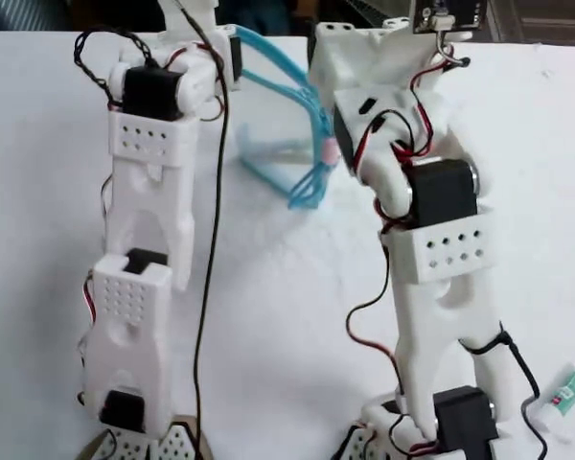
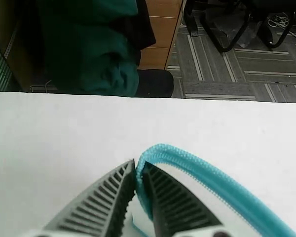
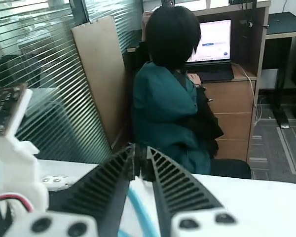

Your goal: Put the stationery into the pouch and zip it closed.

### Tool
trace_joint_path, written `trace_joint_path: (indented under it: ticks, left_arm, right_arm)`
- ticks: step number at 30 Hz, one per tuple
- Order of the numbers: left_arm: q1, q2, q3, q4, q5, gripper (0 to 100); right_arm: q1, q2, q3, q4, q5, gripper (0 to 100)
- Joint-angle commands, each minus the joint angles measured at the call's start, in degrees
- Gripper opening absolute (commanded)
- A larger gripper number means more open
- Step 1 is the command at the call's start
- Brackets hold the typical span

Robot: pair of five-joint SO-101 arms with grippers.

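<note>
Turquoise along the trim and zip, clear plastic in the walls of the pouch (image 1: 280, 125) (image 2: 202, 173). Sits toward the far side of the table (image 1: 287, 316), between the two arms, with one end up by the left arm's wrist and the other narrowing to a bunch of blue strands beside the right arm. Looks slack and thin, with a woven texture on the zip edge in the left wrist view and a small pink spot at the narrow end in the high view. Cannot tell whether zipped or open.

Pinched at that woven edge by the left gripper (image 2: 135, 168), with fingers closed on it and hardly a gap, and with blue trim curving out past the tips. Not held by the right gripper (image 3: 139, 155), tips meeting, with a blue strip of pouch (image 3: 138, 207) only seen through the slim gap just behind them.

Nearer, by the right arm's base, a small green and white tube (image 1: 567, 391), flat on the table and well apart from the pouch
</note>
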Motion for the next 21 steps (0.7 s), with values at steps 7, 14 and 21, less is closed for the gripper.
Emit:
trace_joint_path:
  ticks: [7,14,21]
  left_arm:
    - [0.3,2.2,0.3,0.1,0.7,2]
    - [0.3,2.1,0.1,0.2,0.7,2]
    - [0.4,2.1,0.1,0.3,0.7,2]
  right_arm:
    - [15.0,0.5,-4.4,31.2,18.2,11.8]
    - [28.1,13.2,-4.4,51.2,14.2,29.7]
    - [36.4,29.1,-4.6,53.1,13.9,29.7]
